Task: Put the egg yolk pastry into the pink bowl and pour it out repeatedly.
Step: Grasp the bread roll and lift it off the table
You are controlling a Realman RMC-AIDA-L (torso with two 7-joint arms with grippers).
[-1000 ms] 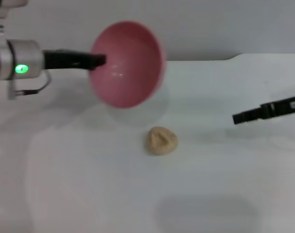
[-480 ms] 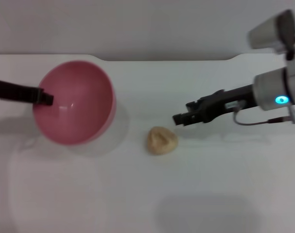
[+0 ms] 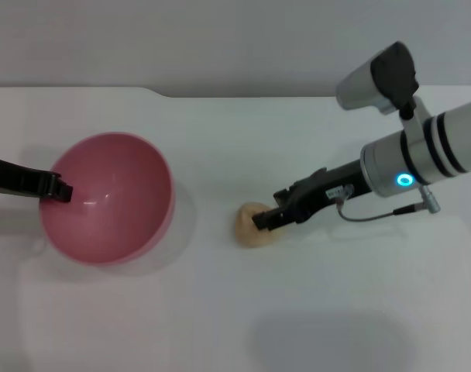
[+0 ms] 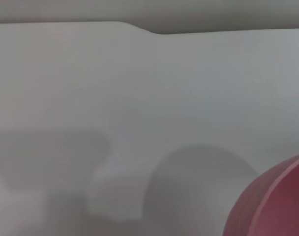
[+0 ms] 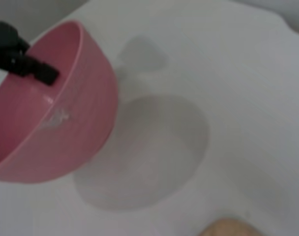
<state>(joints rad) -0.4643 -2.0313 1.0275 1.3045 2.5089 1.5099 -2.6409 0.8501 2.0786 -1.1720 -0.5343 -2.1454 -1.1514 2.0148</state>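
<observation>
The pink bowl (image 3: 111, 203) hangs at the left, mouth up and slightly tilted, with my left gripper (image 3: 59, 188) shut on its near-left rim. In the right wrist view the pink bowl (image 5: 56, 123) floats above its shadow, a black finger (image 5: 26, 66) clamped on its rim. A piece of the pink bowl (image 4: 275, 206) also shows in the left wrist view. The egg yolk pastry (image 3: 249, 225) lies on the white table (image 3: 220, 310) at the middle. My right gripper (image 3: 266, 219) reaches in from the right and its tip overlaps the pastry's right side. The egg yolk pastry (image 5: 228, 229) just peeks in at the right wrist view's edge.
The white table's far edge (image 3: 259, 95) runs along the back with a grey wall behind it. A soft shadow (image 3: 328, 341) lies on the table near the front right.
The bowl has come down and to the left in my left gripper. My right arm has swung in leftward and down until its tip is above the pastry.
</observation>
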